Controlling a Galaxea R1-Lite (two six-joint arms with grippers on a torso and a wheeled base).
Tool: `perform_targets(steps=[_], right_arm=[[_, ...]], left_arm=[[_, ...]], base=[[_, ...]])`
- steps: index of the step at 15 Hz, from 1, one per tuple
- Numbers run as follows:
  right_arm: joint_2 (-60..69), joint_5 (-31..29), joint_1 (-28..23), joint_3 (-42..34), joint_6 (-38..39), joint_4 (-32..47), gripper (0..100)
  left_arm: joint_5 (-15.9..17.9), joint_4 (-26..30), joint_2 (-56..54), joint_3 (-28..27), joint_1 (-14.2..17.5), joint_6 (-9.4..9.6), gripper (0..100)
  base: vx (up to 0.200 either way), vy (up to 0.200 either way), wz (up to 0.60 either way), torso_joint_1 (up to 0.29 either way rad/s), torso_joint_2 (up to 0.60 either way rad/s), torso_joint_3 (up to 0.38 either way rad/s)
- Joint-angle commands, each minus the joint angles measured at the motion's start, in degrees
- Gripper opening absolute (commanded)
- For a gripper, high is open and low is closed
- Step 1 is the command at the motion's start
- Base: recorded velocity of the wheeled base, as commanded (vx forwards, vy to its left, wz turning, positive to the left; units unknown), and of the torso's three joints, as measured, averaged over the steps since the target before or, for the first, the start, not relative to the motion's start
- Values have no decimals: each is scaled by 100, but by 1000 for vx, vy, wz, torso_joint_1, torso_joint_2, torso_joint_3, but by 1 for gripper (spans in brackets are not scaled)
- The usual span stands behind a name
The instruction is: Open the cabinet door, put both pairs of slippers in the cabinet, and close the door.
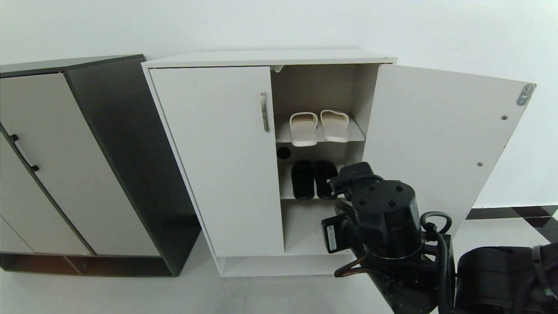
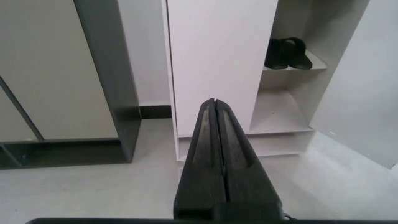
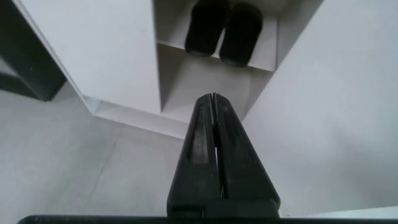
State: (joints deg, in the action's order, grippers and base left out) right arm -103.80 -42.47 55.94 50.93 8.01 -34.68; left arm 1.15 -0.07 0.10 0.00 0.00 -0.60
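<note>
The white cabinet point(image 1: 209, 152) stands with its right door point(image 1: 436, 139) swung wide open and its left door point(image 1: 218, 161) closed. A pair of beige slippers point(image 1: 318, 126) rests on the upper shelf. On the shelf below lies a pair of black slippers point(image 1: 313, 179), also seen as black slippers point(image 2: 287, 53) and black slippers point(image 3: 225, 26). My right arm point(image 1: 383, 213) is low in front of the open compartment. The right gripper point(image 3: 214, 98) is shut and empty, just outside the cabinet beside the open door point(image 3: 336, 106). The left gripper point(image 2: 215, 102) is shut and empty, facing the closed left door.
A dark-sided cabinet point(image 1: 87, 165) with a black handle point(image 1: 24, 152) stands at an angle left of the white one. The closed left door carries a metal handle point(image 1: 264, 111). Pale floor point(image 1: 130, 292) lies open in front.
</note>
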Motion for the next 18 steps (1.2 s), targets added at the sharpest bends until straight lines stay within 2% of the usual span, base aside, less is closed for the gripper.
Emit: perform_targets(steps=[1,14,18], right_arm=[[-8,2,4,-22,-1,-3,0],[-87,11,-4,-31,-89,-3,0],[-96,11,-13,-31,-98,-3,0]], left_arm=[[0,-1,8,0,0,-11,0],[0,-1,-1,0,0,-11,0],[0,-1,-1,0,0,-11,0]], base=[[0,0,0,0,0,0],[0,0,0,0,0,0],[0,0,0,21,-205,-299]])
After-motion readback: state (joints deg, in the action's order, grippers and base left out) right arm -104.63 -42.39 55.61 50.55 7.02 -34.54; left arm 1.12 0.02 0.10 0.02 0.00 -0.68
